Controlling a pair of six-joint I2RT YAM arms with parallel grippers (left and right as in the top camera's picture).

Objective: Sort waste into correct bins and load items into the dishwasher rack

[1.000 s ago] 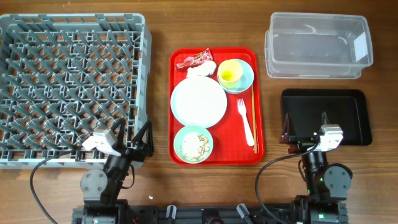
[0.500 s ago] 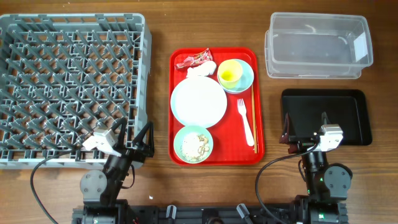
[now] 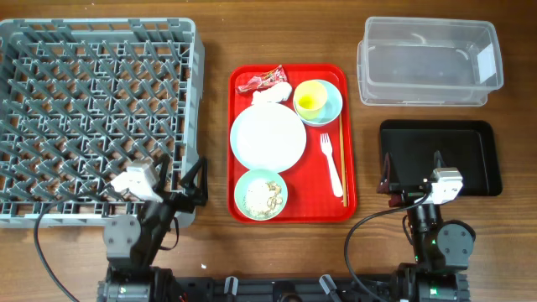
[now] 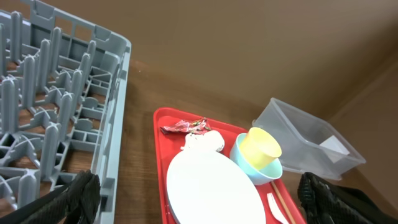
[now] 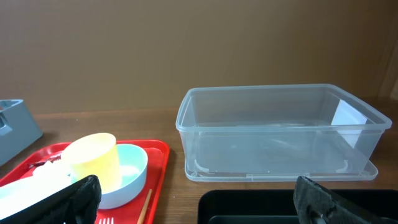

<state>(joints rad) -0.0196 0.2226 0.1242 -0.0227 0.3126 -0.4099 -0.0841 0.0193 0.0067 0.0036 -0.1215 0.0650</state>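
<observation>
- Two grippers, both mine, sit low in the overhead view. The left gripper (image 3: 182,178) is at the lower right corner of the dishwasher rack (image 3: 84,109), and the right gripper (image 3: 411,174) is over the near edge of the black tray (image 3: 470,159). Each has its jaws spread wide and nothing between them.
- All the waste lies on the red serving tray (image 3: 351,168) at frame centre, between my two arms.
- The red wrapper (image 3: 262,80) is in that tray's upper left corner, touching the white napkin (image 3: 270,95) just below it. The rice scraps sit in the small bowl (image 3: 261,195) at the tray's lower left.
- Deciding relation: the wrapper lies up and to the right of my left gripper, and up and well to the left of my right gripper. I judge the left arm the nearer.
- The wrapper's long axis runs roughly left to right, rising slightly towards the right.
- The clear tub (image 3: 362,80), at upper right, stands on the far side of the serving tray from my left arm, so a long carry is likely.
</observation>
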